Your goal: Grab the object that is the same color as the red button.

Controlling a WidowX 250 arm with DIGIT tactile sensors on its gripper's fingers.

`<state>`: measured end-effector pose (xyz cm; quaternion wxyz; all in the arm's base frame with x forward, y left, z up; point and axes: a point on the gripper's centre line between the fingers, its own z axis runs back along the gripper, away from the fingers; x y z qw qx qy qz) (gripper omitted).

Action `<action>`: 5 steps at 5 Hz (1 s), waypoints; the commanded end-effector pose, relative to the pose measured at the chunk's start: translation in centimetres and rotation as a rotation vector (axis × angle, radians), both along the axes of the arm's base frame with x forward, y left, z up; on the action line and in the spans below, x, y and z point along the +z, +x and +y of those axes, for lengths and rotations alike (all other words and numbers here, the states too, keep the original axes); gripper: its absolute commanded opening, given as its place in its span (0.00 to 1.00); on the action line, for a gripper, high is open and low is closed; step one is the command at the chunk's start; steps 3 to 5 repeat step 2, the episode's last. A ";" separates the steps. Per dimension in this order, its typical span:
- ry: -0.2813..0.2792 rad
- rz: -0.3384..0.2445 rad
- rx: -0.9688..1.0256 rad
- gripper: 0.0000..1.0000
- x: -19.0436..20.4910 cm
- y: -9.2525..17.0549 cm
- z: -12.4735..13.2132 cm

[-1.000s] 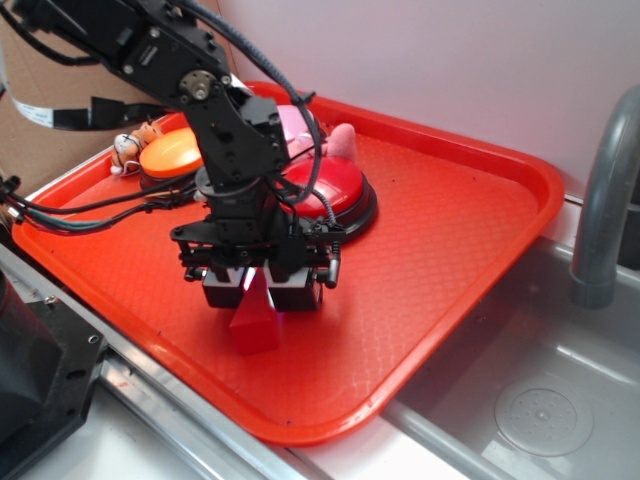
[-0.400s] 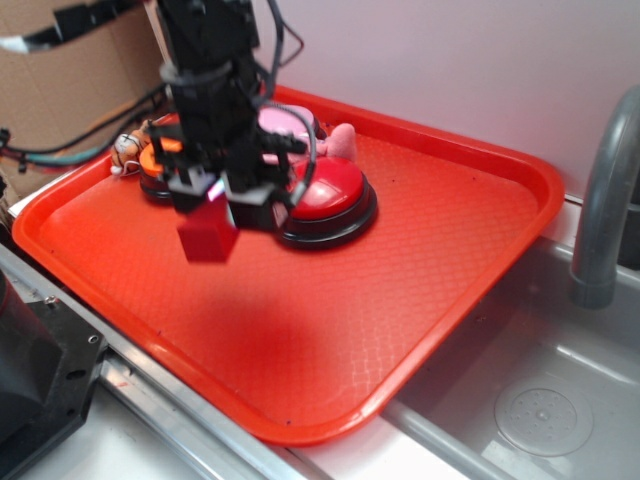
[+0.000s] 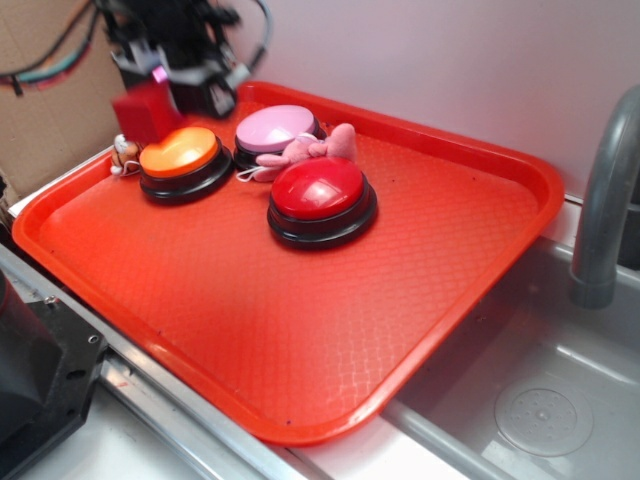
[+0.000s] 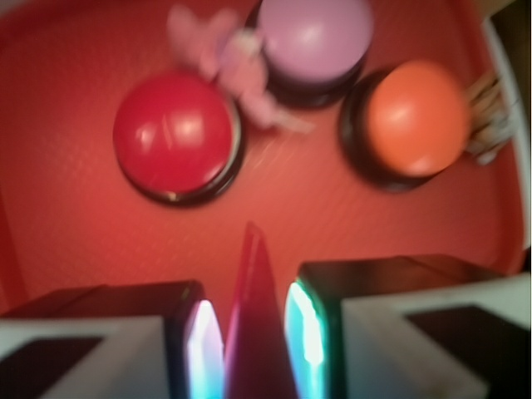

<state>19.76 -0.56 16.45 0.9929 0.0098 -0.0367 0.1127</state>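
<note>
Hand: my gripper (image 4: 256, 337) is squeezing the red block (image 4: 253, 324) between both fingers, which are pressing on its two flat sides.
Block position: it is hanging in the air above the open part of the tray (image 3: 470, 260), in front of the orange button (image 3: 180, 158).
Block axis: its pointed edge is running forward from my fingers.
Red button (image 4: 176, 135): it is lying ahead and well below, same color.
Progress: I am judging the grab as done.
</note>
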 end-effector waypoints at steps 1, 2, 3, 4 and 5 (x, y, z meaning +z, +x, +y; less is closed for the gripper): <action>-0.008 -0.121 0.001 0.00 4.3 1.1 3.2; 0.006 -0.103 0.039 0.00 3.9 1.0 3.7; 0.006 -0.103 0.039 0.00 3.9 1.0 3.7; 0.006 -0.103 0.039 0.00 3.9 1.0 3.7; 0.006 -0.103 0.039 0.00 3.9 1.0 3.7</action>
